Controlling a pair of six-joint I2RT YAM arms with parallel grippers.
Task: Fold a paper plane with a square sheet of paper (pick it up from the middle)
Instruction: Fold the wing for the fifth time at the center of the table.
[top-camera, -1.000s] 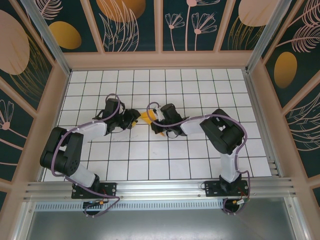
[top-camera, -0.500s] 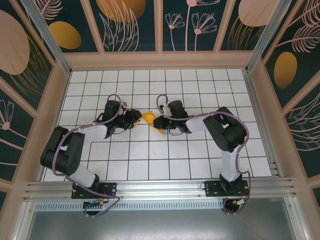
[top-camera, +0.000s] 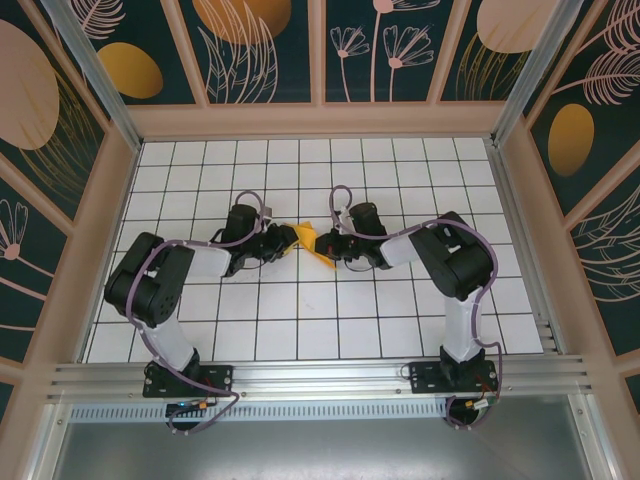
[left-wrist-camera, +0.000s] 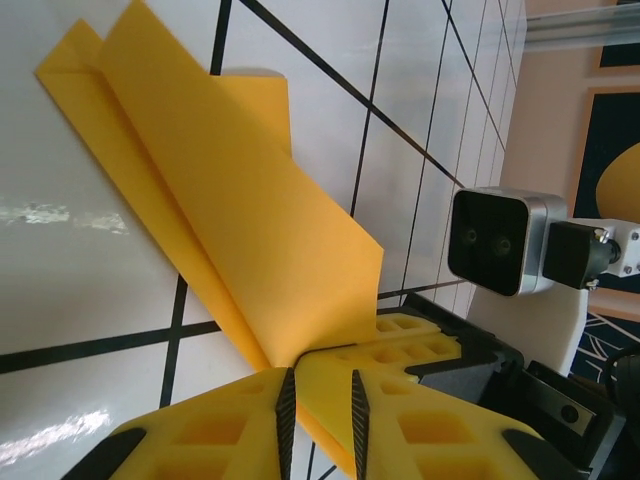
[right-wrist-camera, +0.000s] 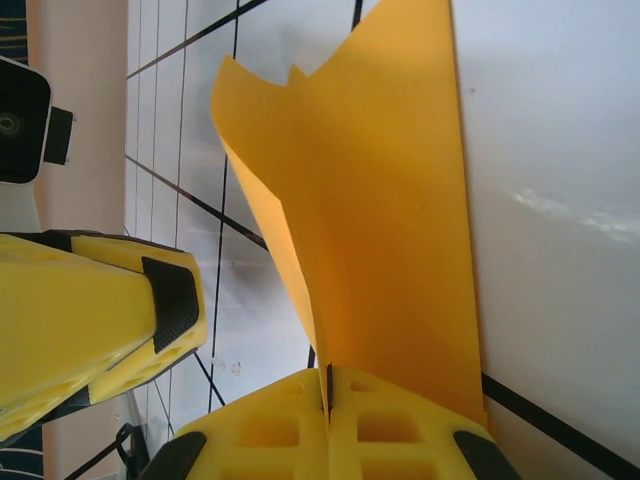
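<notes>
top external view: the two arms meet over the middle of the table (top-camera: 300, 310), the left gripper (top-camera: 287, 240) and right gripper (top-camera: 322, 247) nose to nose with the orange-yellow sheet of paper (top-camera: 308, 240) between them. it is already creased into a narrow, pointed, folded shape.

on the right wrist view my right gripper (right-wrist-camera: 327, 375) is clenched flat on the lower edge of the sheet of paper (right-wrist-camera: 390, 230), no gap between the pads, with the flaps standing away from it.

on the left wrist view the left gripper (left-wrist-camera: 320, 378) has its pads drawn close around the folded edge of the sheet of paper (left-wrist-camera: 250, 230). a slim gap shows between them with paper in it. i cannot tell whether it is biting yet.

to do this step well i would:
- keep the right pinch firm and still as the anchor.
- seat the left pads squarely on the crease, not on one loose flap.
- finish closing before i pull, so the layers stay aligned.

against a second ago:
- the left arm has swung inward, and its gripper has come from beside the paper to right on it.
- the left jaws have narrowed steadily.
- the right gripper has shifted a little toward the right, taking the paper with it.
</notes>
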